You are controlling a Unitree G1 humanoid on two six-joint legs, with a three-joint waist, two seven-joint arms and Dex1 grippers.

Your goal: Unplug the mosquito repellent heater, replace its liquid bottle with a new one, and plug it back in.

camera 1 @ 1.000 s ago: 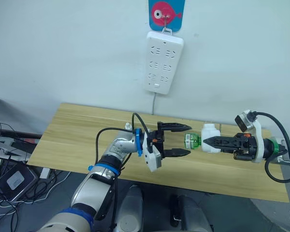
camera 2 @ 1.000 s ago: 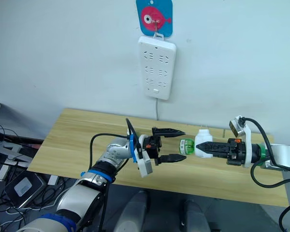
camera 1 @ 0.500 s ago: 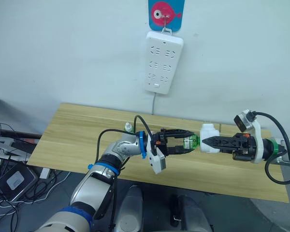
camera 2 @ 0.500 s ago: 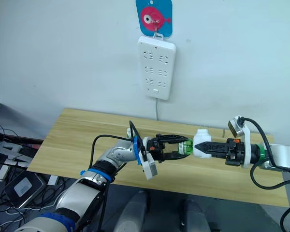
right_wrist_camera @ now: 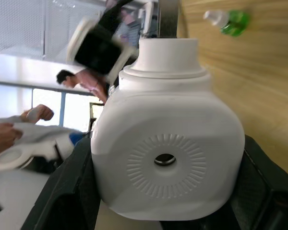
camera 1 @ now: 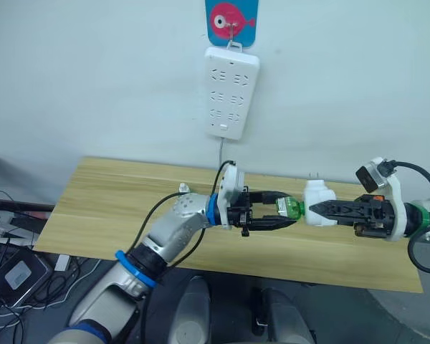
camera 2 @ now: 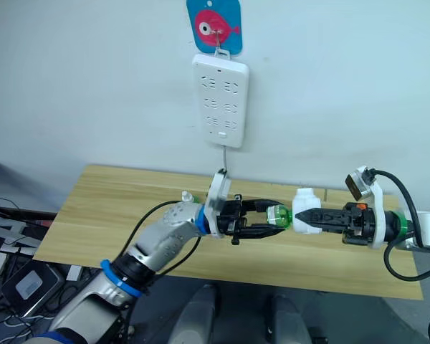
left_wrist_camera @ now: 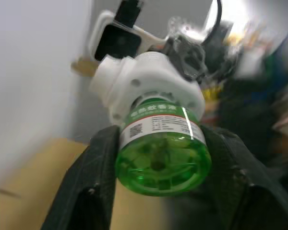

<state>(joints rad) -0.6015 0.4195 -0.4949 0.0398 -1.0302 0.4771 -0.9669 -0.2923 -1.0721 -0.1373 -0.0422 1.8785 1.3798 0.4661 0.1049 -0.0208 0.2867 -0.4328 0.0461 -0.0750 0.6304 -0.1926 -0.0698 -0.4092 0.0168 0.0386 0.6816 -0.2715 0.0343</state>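
Note:
The white mosquito repellent heater (camera 1: 319, 195) hangs in the air above the wooden table (camera 1: 107, 201), with my right gripper (camera 1: 315, 210) shut on it. A green liquid bottle (camera 1: 289, 208) sticks out of the heater toward my left arm. My left gripper (camera 1: 281, 214) is shut on this bottle. In the left wrist view the black fingers (left_wrist_camera: 93, 187) press both sides of the bottle (left_wrist_camera: 162, 153), with the heater (left_wrist_camera: 149, 79) behind it. The right wrist view looks at the heater's round hole (right_wrist_camera: 165, 159).
A long white power strip (camera 1: 229, 92) hangs on the wall above the table under a blue fish card. Another small green bottle with a white cap (camera 1: 185, 188) stands on the table behind my left arm. Cables and devices lie on the floor at the left.
My left gripper, open beside the green bottle a second ago, has closed on it and its wrist has turned. The heater and right gripper moved up slightly. The camera shifted slightly.

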